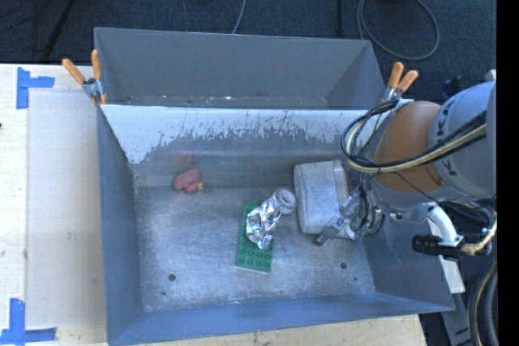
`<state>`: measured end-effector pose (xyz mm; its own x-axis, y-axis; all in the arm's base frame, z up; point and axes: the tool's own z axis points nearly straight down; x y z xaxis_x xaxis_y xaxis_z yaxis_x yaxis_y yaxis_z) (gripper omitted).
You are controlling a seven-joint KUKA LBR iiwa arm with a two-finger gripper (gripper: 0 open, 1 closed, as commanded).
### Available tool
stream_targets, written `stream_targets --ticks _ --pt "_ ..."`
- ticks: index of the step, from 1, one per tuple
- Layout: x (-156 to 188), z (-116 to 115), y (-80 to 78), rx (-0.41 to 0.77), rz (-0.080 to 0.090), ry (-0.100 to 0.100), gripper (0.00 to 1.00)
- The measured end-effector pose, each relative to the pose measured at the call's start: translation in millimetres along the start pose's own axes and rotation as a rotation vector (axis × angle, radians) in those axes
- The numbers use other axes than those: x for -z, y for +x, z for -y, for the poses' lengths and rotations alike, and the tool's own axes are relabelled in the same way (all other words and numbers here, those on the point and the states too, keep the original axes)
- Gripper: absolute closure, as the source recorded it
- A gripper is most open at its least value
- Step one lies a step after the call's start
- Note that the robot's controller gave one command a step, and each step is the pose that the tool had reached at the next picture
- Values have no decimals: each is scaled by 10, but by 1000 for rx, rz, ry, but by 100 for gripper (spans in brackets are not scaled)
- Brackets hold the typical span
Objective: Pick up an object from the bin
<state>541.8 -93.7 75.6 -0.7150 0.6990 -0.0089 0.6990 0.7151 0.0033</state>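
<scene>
The arm (454,150) comes in from the right side of the bin (235,69), with an orange cover (409,146) on its wrist and dark cables (361,134) looping around it. The end effector (342,229) is low in the right part of the bin, close to the floor and near the right wall. From here I cannot tell if it is apart or together, and I cannot tell if it holds something. Just to its left, and meeting it in this view, is a pale grey block (315,190) with rounded corners. I am not sure if this block is a loose thing of the bin or belongs to the arm. A little more to the left lies a small grey ring (284,200), and it touches a crumpled piece of silver foil (261,224). The foil rests partly on a flat green studded plate (255,254), near the middle of the floor. A small pink lump (187,182) lies well apart from all these, at the left, near the foot of the back wall.
</scene>
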Motion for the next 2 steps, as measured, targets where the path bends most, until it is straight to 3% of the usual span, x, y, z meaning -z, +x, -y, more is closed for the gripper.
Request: stream_targets --ticks 1,2 --pt "358 6 2 5 -13 6 100" --pt "1070 4 -8 11 -9 3 100"
